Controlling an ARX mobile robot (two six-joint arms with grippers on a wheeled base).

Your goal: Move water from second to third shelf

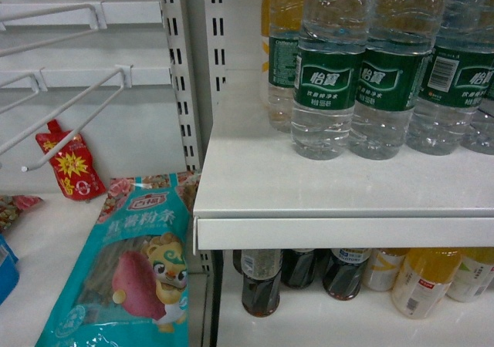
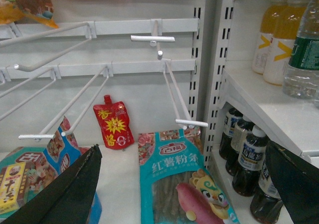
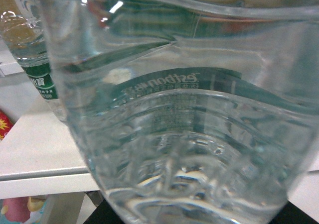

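One clear ribbed bottle of water (image 3: 184, 134) fills the right wrist view, its green label showing through from the far side. My right gripper (image 3: 199, 216) is shut on the water; only dark bits of its fingers (image 3: 304, 216) show at the bottom corners. The bottle's base hangs in front of the white shelf edge (image 3: 40, 181). Several more green-labelled water bottles (image 1: 328, 69) stand on the white shelf (image 1: 309, 185) in the head view, where neither gripper shows. My left gripper (image 2: 183, 147) is open and holds nothing, above a teal noodle packet (image 2: 174, 179).
Dark drink bottles (image 1: 261, 281) and yellow drinks (image 1: 421, 281) stand on the shelf below. White wire hooks (image 1: 77, 123) stick out on the left, over a red pouch (image 1: 71, 166) and the teal packet (image 1: 131, 270). A slotted upright (image 1: 181, 77) divides the two bays.
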